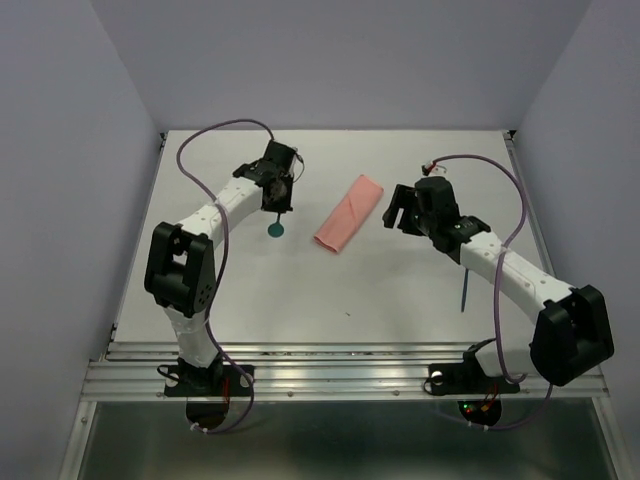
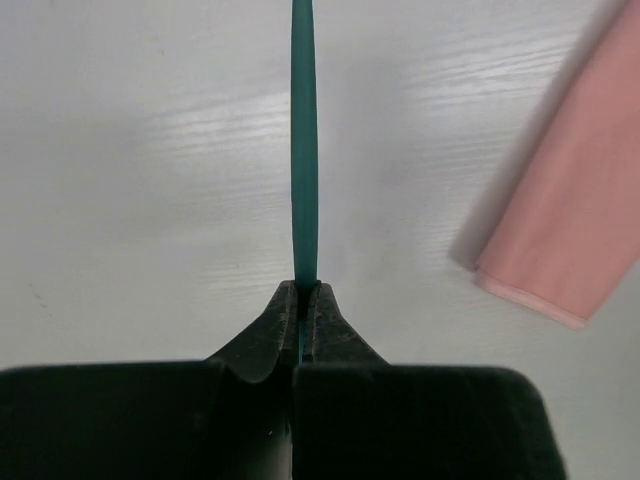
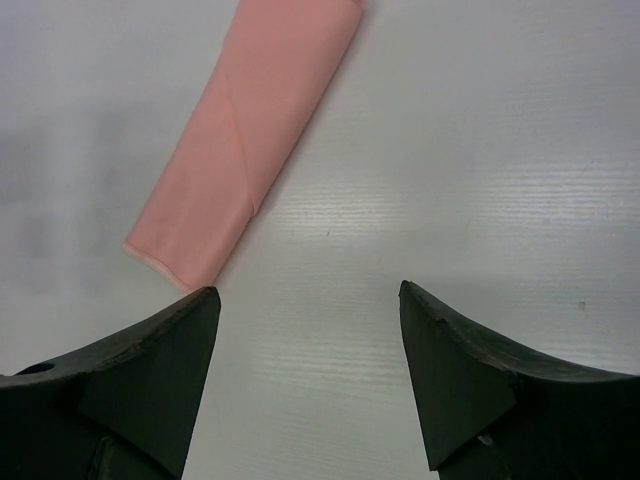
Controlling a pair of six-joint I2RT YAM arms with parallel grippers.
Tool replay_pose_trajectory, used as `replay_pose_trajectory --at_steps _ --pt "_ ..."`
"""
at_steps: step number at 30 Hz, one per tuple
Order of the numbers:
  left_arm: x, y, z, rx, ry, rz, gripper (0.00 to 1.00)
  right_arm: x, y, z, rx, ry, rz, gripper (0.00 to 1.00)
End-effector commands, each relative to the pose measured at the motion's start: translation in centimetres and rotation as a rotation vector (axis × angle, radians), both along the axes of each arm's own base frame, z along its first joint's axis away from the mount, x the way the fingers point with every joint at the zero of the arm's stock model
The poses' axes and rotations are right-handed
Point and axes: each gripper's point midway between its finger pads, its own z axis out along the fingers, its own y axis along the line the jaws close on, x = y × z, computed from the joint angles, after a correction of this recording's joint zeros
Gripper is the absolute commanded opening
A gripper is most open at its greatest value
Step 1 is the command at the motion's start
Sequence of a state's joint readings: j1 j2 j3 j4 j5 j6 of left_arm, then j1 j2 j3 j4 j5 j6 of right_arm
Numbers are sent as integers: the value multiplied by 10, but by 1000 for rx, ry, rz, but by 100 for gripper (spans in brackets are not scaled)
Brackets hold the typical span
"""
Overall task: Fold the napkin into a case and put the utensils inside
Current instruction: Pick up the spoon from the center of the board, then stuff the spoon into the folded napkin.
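Teal spoon [image 2: 304, 150]: thin, light, stiff, probably slick. Handle pinched near the bowl in my left gripper [image 2: 303, 300]. Case [image 1: 348, 213] lies near on the counter [image 1: 300, 290]: soft, limp layers, likely to shift. Right gripper [image 3: 307, 290] spread, empty, beside the case.

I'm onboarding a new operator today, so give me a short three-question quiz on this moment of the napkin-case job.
1. True or false: the left gripper is shut on a teal utensil.
2. Where is the pink case? A) lying flat on the table B) lifted in the air C) hanging over an edge
3. In one word, how do the jaws of the right gripper stand?

Key: 1 true, it pinches the thin handle. 2 A. 3 open, with nothing between them and the case lying just beyond one finger.
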State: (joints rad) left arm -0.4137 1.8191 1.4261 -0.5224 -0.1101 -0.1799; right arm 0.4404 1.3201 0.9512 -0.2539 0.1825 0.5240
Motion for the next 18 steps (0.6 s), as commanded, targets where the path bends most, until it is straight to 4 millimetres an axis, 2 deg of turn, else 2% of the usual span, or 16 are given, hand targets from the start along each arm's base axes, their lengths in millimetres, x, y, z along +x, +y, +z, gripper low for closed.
replay_pose_trajectory --at_steps 1,3,5,7,8,9,10,12,13,14,16,17,18 --pt "16 -31 69 9 -180 -158 0 15 1 8 40 -1 5 78" --pt "15 -49 74 16 -191 -239 0 24 -4 -3 78 50 2 78" --pt "18 -62 83 9 -210 -297 0 37 -8 -3 114 66 -10 77" --pt "14 -80 81 -9 -200 -393 0 49 -11 -16 170 124 1 76" --pt "15 -85 83 -14 -205 -412 0 59 -12 -10 194 118 0 75" --pt "14 -90 76 -10 -186 -434 0 66 -13 -12 221 132 6 74" --pt "12 -94 79 3 -180 -462 0 83 -21 -14 237 138 -24 72" --pt "9 -100 73 16 -162 -492 0 100 -28 -14 252 134 -51 70" --pt "3 -109 72 1 -155 -538 0 110 -31 -24 260 152 -70 68" --pt "1 -111 70 1 -152 -553 0 126 -35 -12 268 119 -83 63" --pt "-1 -116 70 -9 -150 -579 0 144 -37 -17 259 114 -112 58" --pt "-4 -119 67 -14 -142 -601 0 162 -42 -26 255 118 -135 54" --pt "-4 -119 68 -11 -142 -607 0 171 -40 -31 257 122 -137 50"
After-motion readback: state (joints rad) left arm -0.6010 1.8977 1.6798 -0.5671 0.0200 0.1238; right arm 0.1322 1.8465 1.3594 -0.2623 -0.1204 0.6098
